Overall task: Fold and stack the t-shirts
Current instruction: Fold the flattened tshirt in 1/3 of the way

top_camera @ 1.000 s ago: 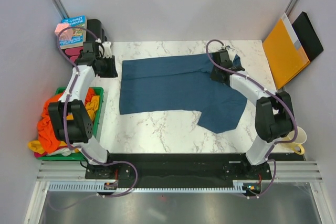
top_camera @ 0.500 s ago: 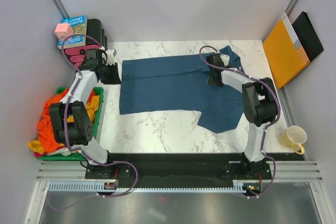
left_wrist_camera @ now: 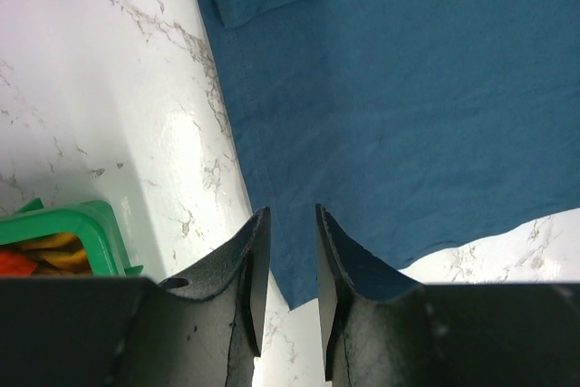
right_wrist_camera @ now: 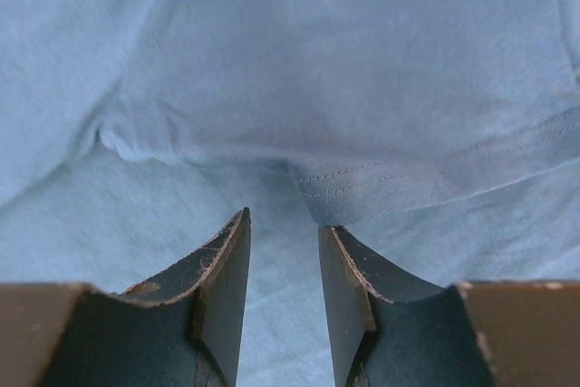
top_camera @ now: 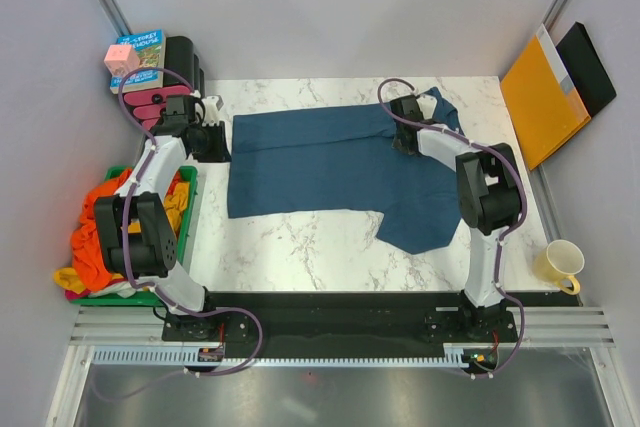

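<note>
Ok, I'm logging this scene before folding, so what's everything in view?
Table: one, white marble.
Bin: one, green, left of table.
Teal-blue t-shirt: one, spread on table.
Orange and yellow t-shirts: heap, count unclear, in bin.
Mug: one, yellow, off table's near right corner.
Envelope: one, orange, far right.
Folder: one, black, beside envelope.
Book: one, blue, far left.
Cube: one, pink, at book's corner.
Left gripper: black, open, over shirt's left edge.
Right gripper: black, open, over shirt's far right.
</note>
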`<move>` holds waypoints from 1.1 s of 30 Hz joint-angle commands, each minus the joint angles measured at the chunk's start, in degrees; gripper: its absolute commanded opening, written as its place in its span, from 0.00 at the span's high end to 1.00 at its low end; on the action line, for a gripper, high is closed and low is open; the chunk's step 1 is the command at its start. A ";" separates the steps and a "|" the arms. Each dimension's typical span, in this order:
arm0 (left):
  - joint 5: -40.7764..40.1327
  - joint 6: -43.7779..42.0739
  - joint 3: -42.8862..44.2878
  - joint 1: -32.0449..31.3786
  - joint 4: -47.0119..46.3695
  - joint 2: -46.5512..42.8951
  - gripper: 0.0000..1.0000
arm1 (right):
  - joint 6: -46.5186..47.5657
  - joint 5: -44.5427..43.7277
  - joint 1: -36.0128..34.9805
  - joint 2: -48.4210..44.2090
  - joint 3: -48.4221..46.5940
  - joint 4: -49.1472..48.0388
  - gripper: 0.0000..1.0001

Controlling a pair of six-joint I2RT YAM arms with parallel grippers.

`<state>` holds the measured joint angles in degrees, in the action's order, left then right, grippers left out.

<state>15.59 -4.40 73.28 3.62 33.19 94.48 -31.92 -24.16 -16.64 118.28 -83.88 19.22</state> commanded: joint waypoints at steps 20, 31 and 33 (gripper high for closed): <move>0.31 0.71 -1.12 -0.10 -2.43 2.73 0.68 | -2.44 -4.67 1.26 5.21 -4.72 -3.75 0.82; 1.28 0.98 -1.29 -0.10 -2.60 3.08 0.68 | -3.23 -4.14 0.56 0.47 0.55 -4.98 1.00; 1.54 1.06 -1.47 -0.10 -2.69 2.91 0.68 | -3.50 -4.31 -0.05 -1.37 2.13 -5.16 1.00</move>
<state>15.59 -4.40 72.31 3.62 32.42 96.99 -34.30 -27.49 -15.86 122.04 -84.66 14.31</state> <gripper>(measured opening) 0.325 0.011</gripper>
